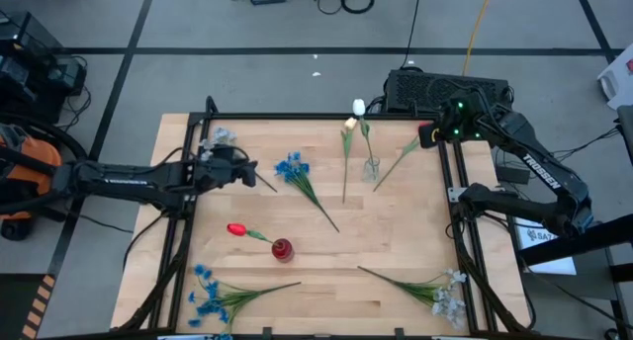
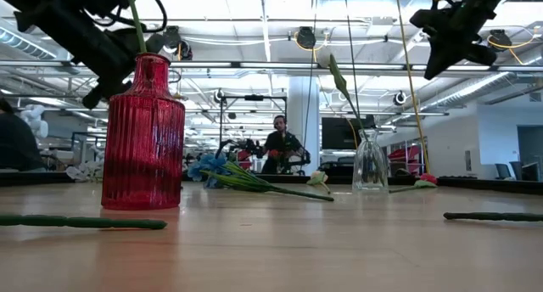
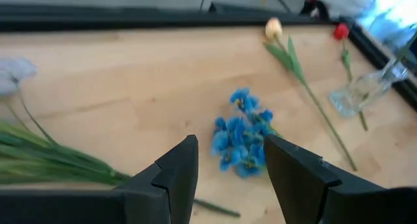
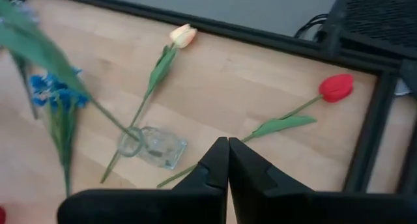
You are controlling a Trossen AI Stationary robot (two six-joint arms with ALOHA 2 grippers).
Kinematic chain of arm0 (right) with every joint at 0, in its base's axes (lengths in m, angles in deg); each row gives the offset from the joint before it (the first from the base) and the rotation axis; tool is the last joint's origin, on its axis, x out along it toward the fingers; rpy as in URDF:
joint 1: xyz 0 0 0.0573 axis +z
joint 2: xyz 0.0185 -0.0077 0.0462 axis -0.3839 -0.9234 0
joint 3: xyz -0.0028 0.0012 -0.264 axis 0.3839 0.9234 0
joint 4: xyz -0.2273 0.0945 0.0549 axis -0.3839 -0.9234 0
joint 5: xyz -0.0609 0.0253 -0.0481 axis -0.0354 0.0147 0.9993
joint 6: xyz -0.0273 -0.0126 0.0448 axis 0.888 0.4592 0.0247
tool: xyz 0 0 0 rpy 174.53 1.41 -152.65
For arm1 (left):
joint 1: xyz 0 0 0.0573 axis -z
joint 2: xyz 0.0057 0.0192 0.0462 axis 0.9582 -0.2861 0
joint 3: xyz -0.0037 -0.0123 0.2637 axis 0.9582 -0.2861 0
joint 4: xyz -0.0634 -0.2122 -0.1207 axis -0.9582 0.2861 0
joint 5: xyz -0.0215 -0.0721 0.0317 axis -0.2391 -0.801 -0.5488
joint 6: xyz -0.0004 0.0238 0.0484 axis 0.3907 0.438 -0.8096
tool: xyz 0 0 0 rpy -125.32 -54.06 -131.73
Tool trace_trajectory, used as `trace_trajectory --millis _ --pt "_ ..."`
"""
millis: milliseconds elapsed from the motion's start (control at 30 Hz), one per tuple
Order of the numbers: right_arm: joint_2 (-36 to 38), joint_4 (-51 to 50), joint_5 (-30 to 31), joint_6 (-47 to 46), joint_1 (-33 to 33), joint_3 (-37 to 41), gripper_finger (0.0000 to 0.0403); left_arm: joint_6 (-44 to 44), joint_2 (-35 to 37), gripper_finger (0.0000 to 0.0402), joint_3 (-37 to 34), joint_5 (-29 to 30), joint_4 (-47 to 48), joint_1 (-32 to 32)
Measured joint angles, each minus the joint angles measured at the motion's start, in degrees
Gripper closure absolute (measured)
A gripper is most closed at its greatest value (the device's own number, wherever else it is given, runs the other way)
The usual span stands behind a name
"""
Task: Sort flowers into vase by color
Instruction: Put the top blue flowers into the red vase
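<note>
Blue flower (image 1: 291, 167): lying diagonally, bloom pointing far-left, stem trailing near-right.
Left gripper (image 1: 259, 170): hovering just left, released.
Right gripper (image 4: 226, 160): waiting far-right, clenched, empty.

Overhead view straight down, low view level across table (both sharing clear vase (image 1: 371, 168)), wrist views close.

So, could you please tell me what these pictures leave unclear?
- High view: the red tulip by the right end effector is hidden under that arm.
- Low view: the red vase hides its flower's head beyond the top edge.
- Left wrist view: the clear vase is blurred.
</note>
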Motion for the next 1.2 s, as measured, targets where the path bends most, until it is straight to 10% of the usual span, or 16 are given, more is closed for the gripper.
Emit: trace_trajectory --millis 333,767,1200 --pt "0.0 -0.6 2.7 -4.2 0.0 0.0 0.0402 -1.7 -6.9 0.0221 4.9 -14.9 7.1 -8.6" --pt "0.0 -0.8 2.8 5.0 0.0 0.0 0.0403 -2.7 -28.9 0.0221 32.2 -15.1 18.4 -9.6" --pt "0.0 -5.9 2.8 16.3 0.0 0.0 0.0403 26.8 -54.7 0.0221 59.5 -18.8 34.7 -5.9"
